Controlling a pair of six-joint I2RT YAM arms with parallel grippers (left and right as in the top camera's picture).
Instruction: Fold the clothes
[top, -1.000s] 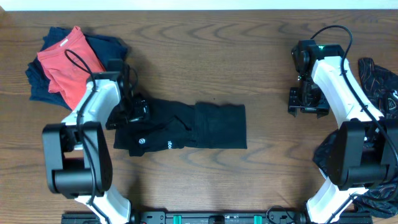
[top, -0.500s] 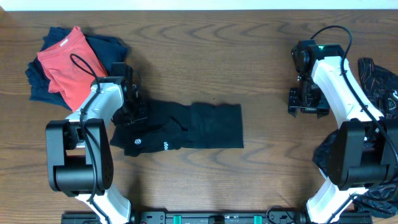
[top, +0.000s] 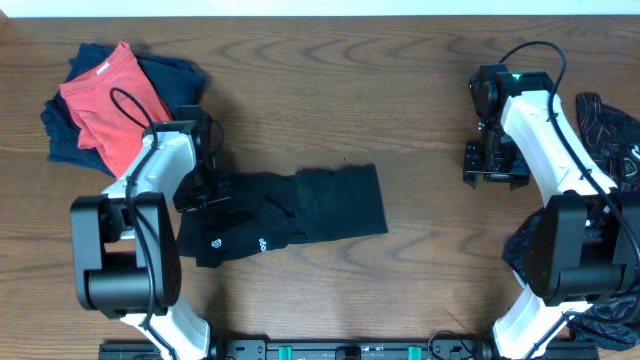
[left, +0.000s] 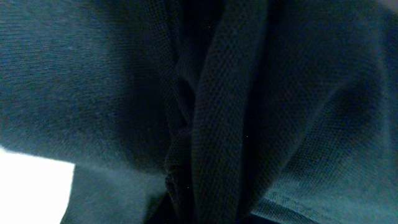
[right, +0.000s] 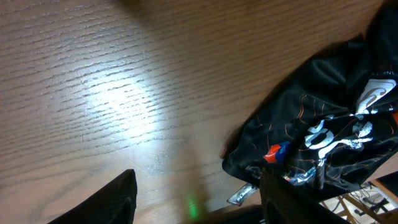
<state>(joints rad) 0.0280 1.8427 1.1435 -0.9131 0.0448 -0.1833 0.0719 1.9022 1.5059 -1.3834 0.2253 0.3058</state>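
Observation:
The clothes in play are one large black garment (top: 300, 210) lying folded at the table's centre, its small white logo (top: 215, 243) near the lower left end. My left gripper (top: 205, 193) is shut on that garment's upper left edge. In the left wrist view dark knit fabric (left: 217, 106) fills the frame and hides the fingers. My right gripper (top: 495, 165) hangs open over bare wood at the right, holding nothing. In the right wrist view its gripper (right: 198, 182) is open, with a dark printed garment (right: 323, 137) just to its right.
A coral garment (top: 100, 100) lies on navy ones (top: 60, 135) at the back left. Dark clothes with thin-line print (top: 612, 130) sit at the right edge, with more (top: 610, 315) at the front right. The brown wooden table (top: 330, 90) ends at the back.
My left gripper closed on the black garment's upper left edge and dragged it toward the front; the garment now lies skewed. The right arm has not moved.

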